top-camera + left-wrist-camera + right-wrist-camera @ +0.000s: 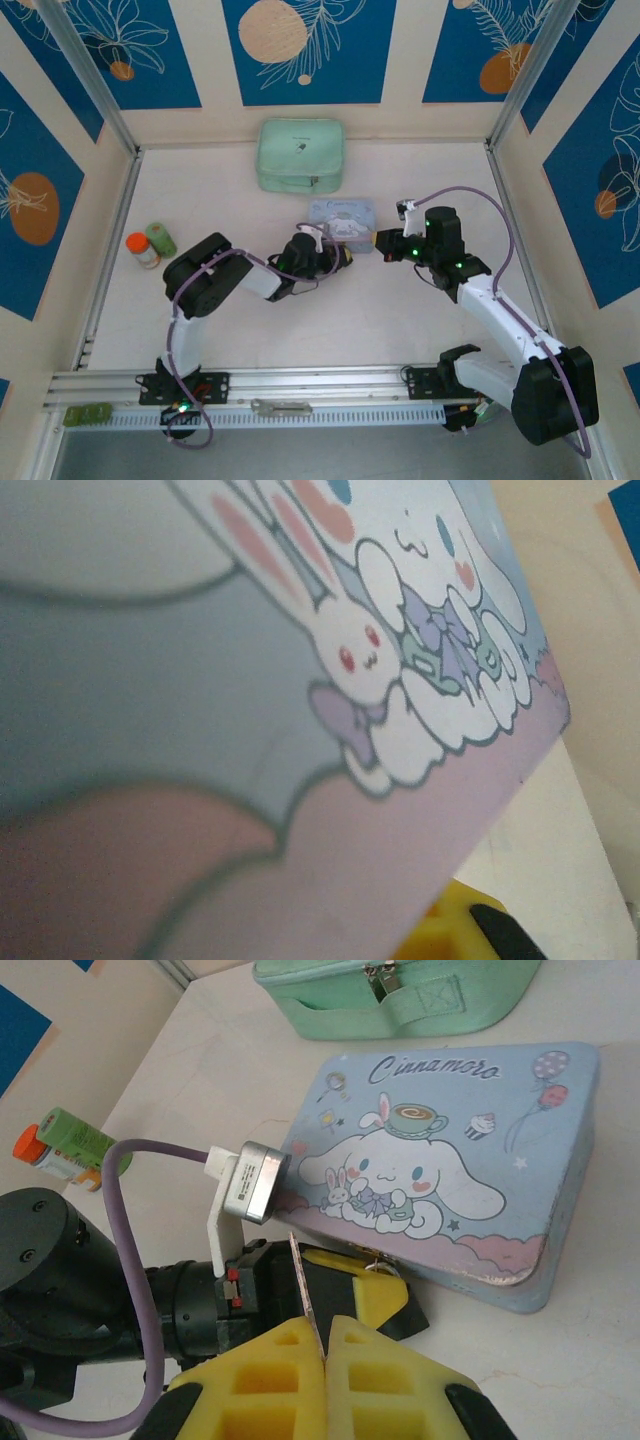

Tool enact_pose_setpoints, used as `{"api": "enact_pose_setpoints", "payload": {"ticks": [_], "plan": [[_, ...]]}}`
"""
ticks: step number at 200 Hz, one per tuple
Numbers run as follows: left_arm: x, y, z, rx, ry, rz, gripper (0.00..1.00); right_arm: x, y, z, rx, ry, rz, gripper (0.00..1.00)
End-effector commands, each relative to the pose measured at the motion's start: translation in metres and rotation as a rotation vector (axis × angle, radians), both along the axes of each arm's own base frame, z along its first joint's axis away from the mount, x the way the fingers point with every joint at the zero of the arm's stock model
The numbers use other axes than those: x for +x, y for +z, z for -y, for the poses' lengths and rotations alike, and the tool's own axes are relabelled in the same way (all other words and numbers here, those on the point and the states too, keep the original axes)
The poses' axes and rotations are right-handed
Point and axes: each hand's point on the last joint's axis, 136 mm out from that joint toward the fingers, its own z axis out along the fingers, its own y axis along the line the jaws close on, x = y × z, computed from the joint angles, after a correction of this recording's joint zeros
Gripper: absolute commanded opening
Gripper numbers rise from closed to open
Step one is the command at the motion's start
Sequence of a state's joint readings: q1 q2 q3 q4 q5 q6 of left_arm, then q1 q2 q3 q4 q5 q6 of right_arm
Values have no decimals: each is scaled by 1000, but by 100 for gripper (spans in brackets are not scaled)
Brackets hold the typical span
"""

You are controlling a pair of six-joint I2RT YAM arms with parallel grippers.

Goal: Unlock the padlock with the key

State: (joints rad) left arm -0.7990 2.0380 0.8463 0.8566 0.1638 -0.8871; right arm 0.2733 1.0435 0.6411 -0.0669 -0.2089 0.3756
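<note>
A: R gripper [325, 1332] jaws?
B: Pressed tight, pinched the key [303, 1280].
A: Padlock [375, 1260]?
B: Mid-surface, at L gripper [365, 1295], by tin's [480, 1140] near side; only shackle showed. L jaws: couldn't tell.

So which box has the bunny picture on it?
The flat light-blue metal tin, with a white puppy and small bunny on its lid. The mint-green fabric case behind has a zip and strap.

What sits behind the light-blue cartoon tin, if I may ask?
A mint-green case, apart from the tin. Whatever lies under the tin is covered.
</note>
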Motion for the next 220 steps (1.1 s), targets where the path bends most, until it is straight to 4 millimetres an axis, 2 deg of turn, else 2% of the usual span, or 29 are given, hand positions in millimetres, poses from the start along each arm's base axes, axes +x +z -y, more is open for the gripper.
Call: {"api": "enact_pose_setpoints", "payload": {"ticks": [1,11,68,93,151,174,220], "plan": [[-26,-35,1,56,-48,-146,7,-5,-13,3,7,-4,-58,0],[-26,-27,4,30,-50,-159,0,-8,-18,3,21,8,-88,0],[-17,26,22,-242,-37,-221,0,-26,-43,8,193,63,-275,0],[-12,43,27,-367,-28,-256,0,-35,-53,10,240,71,-339,0],[-6,79,28,-503,-24,-275,0,-44,-64,10,319,106,-383,0],[-5,90,28,-540,-17,-270,0,-44,-66,10,375,128,-400,0],[-4,97,25,-536,-12,-254,0,-38,-71,7,423,151,-402,0]]}}
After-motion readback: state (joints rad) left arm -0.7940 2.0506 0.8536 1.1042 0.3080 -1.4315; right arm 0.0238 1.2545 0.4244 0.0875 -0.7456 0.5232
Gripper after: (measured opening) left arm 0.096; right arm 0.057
